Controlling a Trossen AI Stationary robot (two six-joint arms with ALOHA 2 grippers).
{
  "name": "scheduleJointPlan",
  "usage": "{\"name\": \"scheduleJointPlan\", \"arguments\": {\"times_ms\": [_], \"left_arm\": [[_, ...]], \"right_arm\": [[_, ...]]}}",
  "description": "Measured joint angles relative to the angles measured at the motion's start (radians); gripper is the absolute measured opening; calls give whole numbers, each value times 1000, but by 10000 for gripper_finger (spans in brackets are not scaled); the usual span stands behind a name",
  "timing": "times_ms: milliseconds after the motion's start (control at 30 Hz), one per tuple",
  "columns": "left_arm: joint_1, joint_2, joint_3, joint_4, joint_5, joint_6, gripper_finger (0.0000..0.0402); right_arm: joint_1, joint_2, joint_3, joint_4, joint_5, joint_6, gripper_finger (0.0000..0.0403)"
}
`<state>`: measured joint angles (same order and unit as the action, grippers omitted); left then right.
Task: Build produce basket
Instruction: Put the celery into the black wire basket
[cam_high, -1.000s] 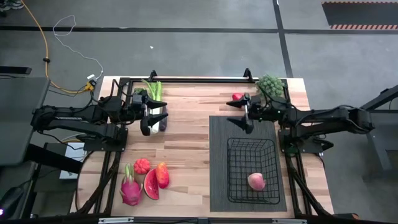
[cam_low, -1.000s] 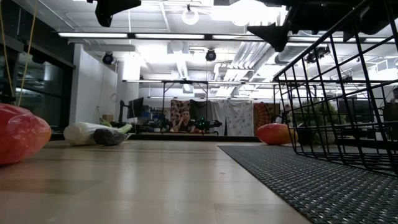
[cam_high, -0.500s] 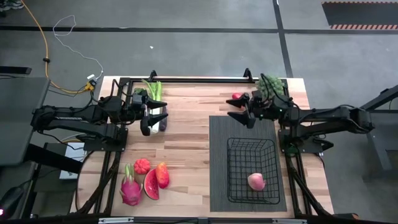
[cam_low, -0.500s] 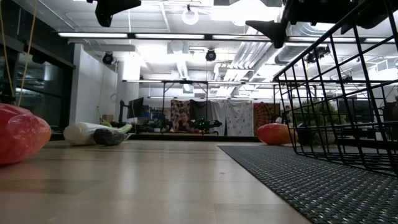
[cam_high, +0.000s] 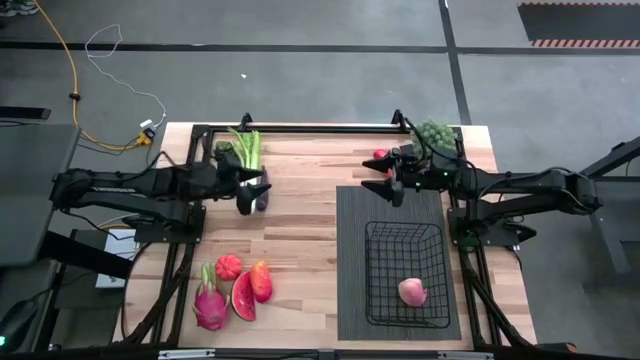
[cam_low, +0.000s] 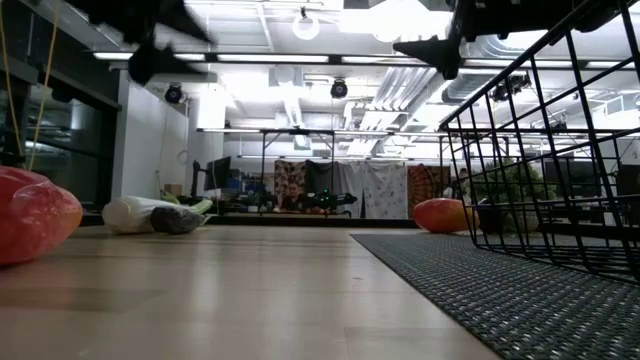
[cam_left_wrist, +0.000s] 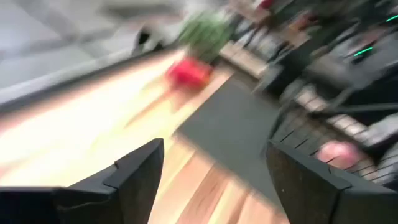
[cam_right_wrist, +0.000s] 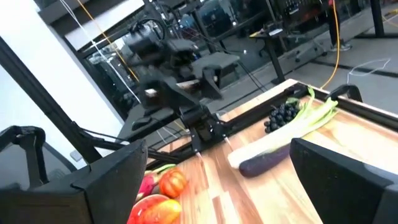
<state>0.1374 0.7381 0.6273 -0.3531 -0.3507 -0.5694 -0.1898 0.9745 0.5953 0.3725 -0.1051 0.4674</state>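
A dark ribbed mat (cam_high: 392, 205) is lying flat on the right half of the wooden table (cam_high: 305, 235), running from mid-table to the near edge. A yellow cable (cam_high: 66, 62) and a thin white cord (cam_high: 112, 42) are trailing across the grey floor (cam_high: 300, 80) beyond the table's left corner. Far back in the room, a person (cam_low: 290, 201) is sitting among cluttered workbenches, under bright ceiling lights (cam_low: 395, 18).
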Motion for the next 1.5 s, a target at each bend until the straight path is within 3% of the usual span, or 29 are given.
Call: {"name": "scheduleJointPlan", "arguments": {"times_ms": [167,400,600,1033,1267,1500], "left_arm": [[0,57,-5,-307,-27,-192,303],[45,168,-25,-488,-94,-530,325],[141,300,-46,-460,-56,-597,326],[268,507,-47,-325,-19,-590,326],[301,595,-47,-224,-2,-571,326],[325,673,-47,-224,19,-571,326]], "right_arm": [[0,0,0,-17,0,3,383],[0,0,0,-46,1,-1,383],[0,0,0,-51,26,-4,383],[0,0,0,-56,27,-4,383],[0,0,0,-57,27,-4,383],[0,0,0,-58,27,-4,383]]}}
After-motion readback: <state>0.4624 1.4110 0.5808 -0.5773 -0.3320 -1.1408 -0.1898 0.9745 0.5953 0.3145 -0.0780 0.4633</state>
